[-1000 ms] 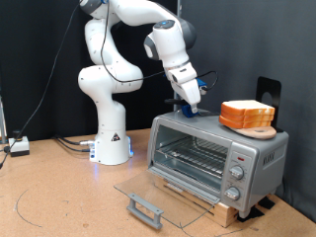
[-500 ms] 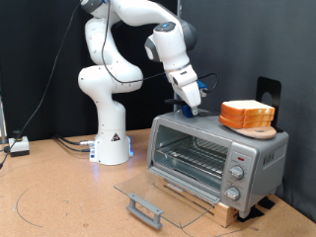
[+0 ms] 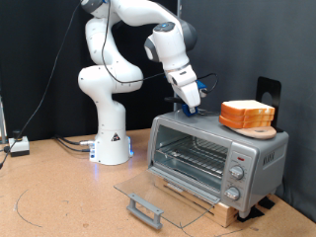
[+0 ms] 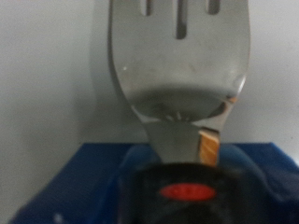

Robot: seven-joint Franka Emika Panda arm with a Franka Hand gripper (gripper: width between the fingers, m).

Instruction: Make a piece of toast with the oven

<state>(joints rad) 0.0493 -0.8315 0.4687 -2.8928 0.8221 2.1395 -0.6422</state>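
Observation:
The silver-grey oven [image 3: 212,158] stands at the exterior view's right with its glass door [image 3: 158,193] dropped open and its wire rack [image 3: 193,156] bare. My gripper [image 3: 188,103] hangs just above the left end of the oven's top. It is closing on a metal slotted spatula [image 4: 179,70] with a black handle [image 4: 103,182], which fills the wrist view. A thin orange-brown strip [image 4: 209,147] shows at the blade's edge; I cannot tell what it is. The single piece of toast is not clearly in view.
A stack of bread slices [image 3: 247,113] lies on a round wooden board [image 3: 259,129] on the right of the oven's top. The knobs [image 3: 236,174] are on the right panel. The robot base [image 3: 111,138] stands to the oven's left. Cables [image 3: 20,146] lie at the far left.

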